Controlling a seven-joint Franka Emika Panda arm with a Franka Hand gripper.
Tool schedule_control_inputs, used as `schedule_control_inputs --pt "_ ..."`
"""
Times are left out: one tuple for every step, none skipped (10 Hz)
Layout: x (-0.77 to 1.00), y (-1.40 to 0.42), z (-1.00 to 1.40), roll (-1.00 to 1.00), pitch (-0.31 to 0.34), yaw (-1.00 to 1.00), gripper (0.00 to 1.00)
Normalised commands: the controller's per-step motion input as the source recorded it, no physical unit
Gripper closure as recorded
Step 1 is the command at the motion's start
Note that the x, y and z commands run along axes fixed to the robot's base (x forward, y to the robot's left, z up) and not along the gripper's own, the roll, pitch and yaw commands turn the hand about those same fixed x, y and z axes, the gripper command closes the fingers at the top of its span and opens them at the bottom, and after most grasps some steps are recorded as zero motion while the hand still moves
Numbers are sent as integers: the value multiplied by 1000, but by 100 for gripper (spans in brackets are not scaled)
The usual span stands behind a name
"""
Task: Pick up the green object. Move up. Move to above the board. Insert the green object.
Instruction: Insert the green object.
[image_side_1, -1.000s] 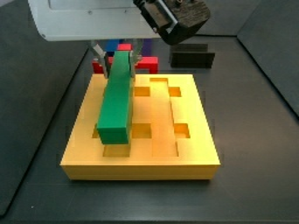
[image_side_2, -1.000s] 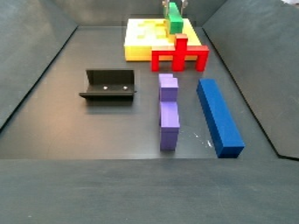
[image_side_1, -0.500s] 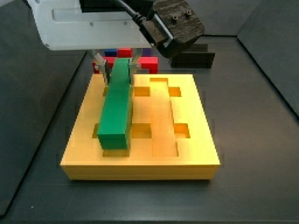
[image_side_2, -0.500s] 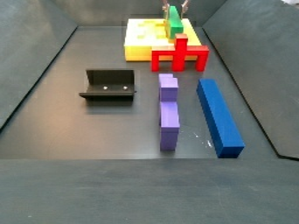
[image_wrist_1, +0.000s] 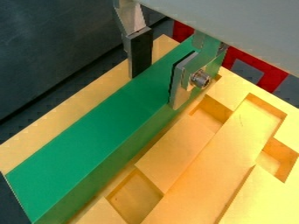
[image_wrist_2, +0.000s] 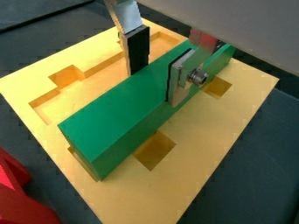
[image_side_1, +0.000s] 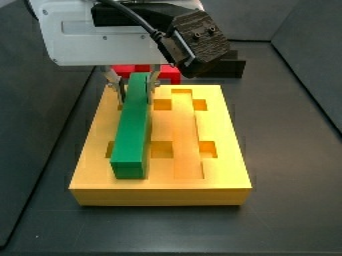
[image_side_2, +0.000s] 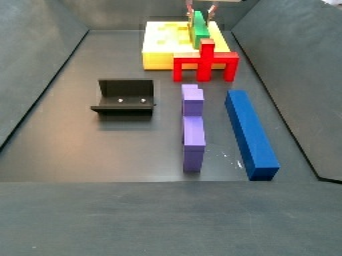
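I read insertion as nearly done: gripper (image_wrist_2: 160, 63) pinching green object (image_wrist_2: 128, 114) low over the board (image_wrist_2: 233, 131), release left

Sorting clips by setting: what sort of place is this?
Likely a robot test bench for assembly trials, not a home: a dark walled tabletop, a gripper around a green bar on a slotted yellow board, and loose coloured blocks.

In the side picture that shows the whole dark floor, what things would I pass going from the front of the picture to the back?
Blue bar and purple bar side by side, black fixture, red piece, yellow board, then the green object on the board with the gripper at it.
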Motion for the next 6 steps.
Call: schedule_control_inputs --pt "91 0 -143 131 -53 0 100" --pt "129 0 -140 114 -37 0 100" --pt "197 0 -180 89 -23 0 100" --pt "223 0 -160 77 -13 -6 100" --pt "186 0 -160 79 -13 -14 100" --pt "143 0 -163 97 -17 -14 100"
